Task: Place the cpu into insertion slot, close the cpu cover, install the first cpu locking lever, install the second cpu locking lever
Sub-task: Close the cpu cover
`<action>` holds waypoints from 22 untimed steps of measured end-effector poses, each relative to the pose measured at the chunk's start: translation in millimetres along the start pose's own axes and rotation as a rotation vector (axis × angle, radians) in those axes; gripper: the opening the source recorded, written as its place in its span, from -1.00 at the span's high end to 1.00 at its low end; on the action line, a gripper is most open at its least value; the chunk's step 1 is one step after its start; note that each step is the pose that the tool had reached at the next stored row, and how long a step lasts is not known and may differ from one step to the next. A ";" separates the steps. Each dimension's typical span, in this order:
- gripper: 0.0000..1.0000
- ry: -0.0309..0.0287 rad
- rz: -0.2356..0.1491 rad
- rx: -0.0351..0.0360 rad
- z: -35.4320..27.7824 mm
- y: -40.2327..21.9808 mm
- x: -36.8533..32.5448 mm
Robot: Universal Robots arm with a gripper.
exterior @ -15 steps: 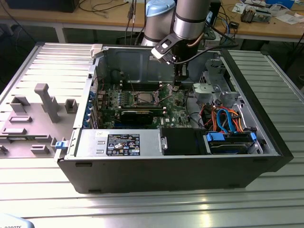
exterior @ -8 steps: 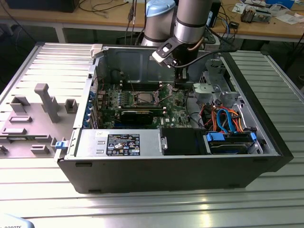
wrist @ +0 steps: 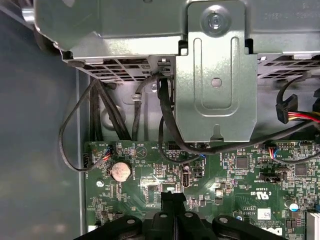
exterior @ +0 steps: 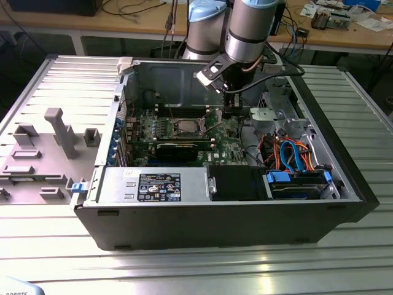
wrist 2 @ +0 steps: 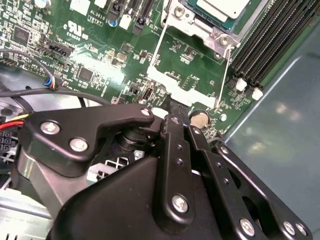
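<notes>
Scene: an open computer case (exterior: 233, 203) lies on its side on a slatted metal table (exterior: 184, 270), and the arm (exterior: 249, 27) reaches down into it from above.
Gripper: it hangs low over the green motherboard (wrist 2: 100, 55), to the exterior view's right of the socket (exterior: 230, 114).
Jaws: both wrist views show the black fingertips (wrist: 167, 196) pressed together into one narrow point, and I can see nothing held between them (wrist 2: 172, 116).
Nearest thing: a round coin cell (wrist 2: 200, 119) sits on the board just beside the fingertips, and it also appears in the first wrist view (wrist: 120, 171).
Cpu (exterior: 186, 127): it is seated in the insertion slot (exterior: 178, 123), well apart from the gripper.
Cpu facing: it lies flat on the board with its pale metal top facing out of the open side of the case (wrist 2: 222, 6).
Cpu axis: it is square, so no side is the long one. Its edges line up with the long black memory slots (wrist 2: 270, 35) beside it.
Cpu cover: the silver frame stands raised open beside the chip, with the chip's top uncovered. It is not latched.
Beyond the board: in the first wrist view a grey metal drive cage (wrist: 215, 75) stands past the board's edge, and black cables (wrist: 167, 120) run down from it onto the board.
</notes>
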State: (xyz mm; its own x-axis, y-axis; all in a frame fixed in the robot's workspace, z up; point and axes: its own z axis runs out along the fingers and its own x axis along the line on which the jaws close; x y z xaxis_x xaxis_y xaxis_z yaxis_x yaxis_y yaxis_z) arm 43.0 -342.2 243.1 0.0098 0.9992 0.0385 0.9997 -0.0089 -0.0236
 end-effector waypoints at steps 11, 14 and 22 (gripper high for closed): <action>0.79 0.0002 -0.005 -0.0010 -4.6 -16.5 0.1; 0.79 0.0001 -0.005 -0.0010 -4.7 -16.6 0.1; 0.79 -0.0001 -0.008 -0.0009 -4.5 -17.6 4.8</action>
State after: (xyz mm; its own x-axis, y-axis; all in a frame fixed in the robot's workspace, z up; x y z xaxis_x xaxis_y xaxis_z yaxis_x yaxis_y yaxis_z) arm 25.6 -337.4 248.2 0.0018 0.9993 0.0386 0.9997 -0.0009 -0.0224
